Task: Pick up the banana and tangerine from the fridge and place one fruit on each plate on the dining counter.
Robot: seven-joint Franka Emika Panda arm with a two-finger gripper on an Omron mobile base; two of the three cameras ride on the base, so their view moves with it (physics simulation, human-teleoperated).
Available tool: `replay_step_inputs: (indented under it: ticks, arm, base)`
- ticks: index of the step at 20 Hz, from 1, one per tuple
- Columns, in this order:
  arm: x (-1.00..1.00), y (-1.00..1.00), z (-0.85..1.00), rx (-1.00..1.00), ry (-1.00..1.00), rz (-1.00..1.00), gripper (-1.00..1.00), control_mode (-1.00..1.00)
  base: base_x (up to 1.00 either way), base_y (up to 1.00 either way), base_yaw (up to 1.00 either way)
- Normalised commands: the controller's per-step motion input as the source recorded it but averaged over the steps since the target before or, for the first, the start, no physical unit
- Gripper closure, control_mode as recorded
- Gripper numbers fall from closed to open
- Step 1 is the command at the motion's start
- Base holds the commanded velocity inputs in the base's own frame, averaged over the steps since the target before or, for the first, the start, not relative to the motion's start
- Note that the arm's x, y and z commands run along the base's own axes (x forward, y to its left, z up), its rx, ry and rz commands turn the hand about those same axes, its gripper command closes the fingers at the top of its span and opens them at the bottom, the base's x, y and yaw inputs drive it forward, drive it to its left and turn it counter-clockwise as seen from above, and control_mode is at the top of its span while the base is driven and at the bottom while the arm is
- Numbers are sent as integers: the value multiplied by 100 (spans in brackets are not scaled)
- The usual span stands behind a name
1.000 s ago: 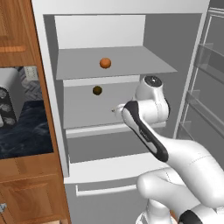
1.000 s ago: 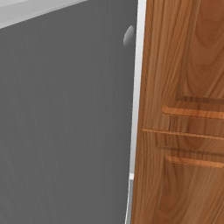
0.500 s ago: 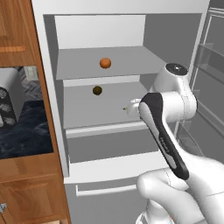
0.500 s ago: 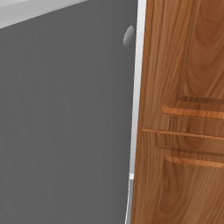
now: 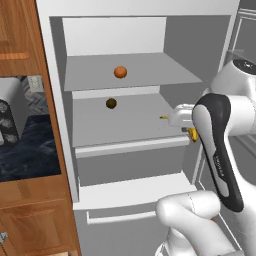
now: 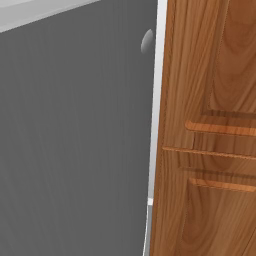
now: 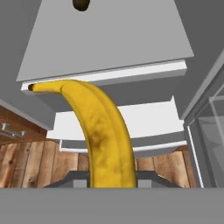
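At the centre of the hand view you have the banana (image 7: 103, 131), rising from the bottom edge between the finger tips and curving up and left to a dark brown tip near the left side of the frame. Its skin is bright yellow with a mottled brown patch along the inner curve. The gripper (image 7: 111, 180) is clenched on the banana's lower end. In the left base view the same fruit shows as a sliver of yellow (image 5: 192, 134) at right of centre, beside the white hand, in front of the fridge's (image 5: 55, 100) middle shelf.

The tangerine (image 5: 120, 72) sits on the upper shelf, upper middle of that frame, well clear of the shelf's front edge. Below it, on the middle shelf, lies a dark olive-brown fruit (image 5: 111, 103), set back near the rear wall; in the hand view it peeks in at the top edge (image 7: 81, 4).

In front of the shelves you have open room, bounded at the left by the fridge's side wall and at the right by the shelved door (image 5: 245, 45). Wooden cabinets (image 5: 22, 45) flank the left edge.
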Motion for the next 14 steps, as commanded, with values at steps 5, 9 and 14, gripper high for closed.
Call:
replay_step_inputs:
  ticks: [5, 9, 14]
  arm:
    - [-1, -2, -4, -1, 0, 0, 100, -100]
    - [0, 0, 0, 0, 0, 0, 100, -100]
    - [0, 0, 0, 0, 0, 0, 100, -100]
  base:
    - [0, 0, 0]
    - [0, 0, 0]
    - [0, 0, 0]
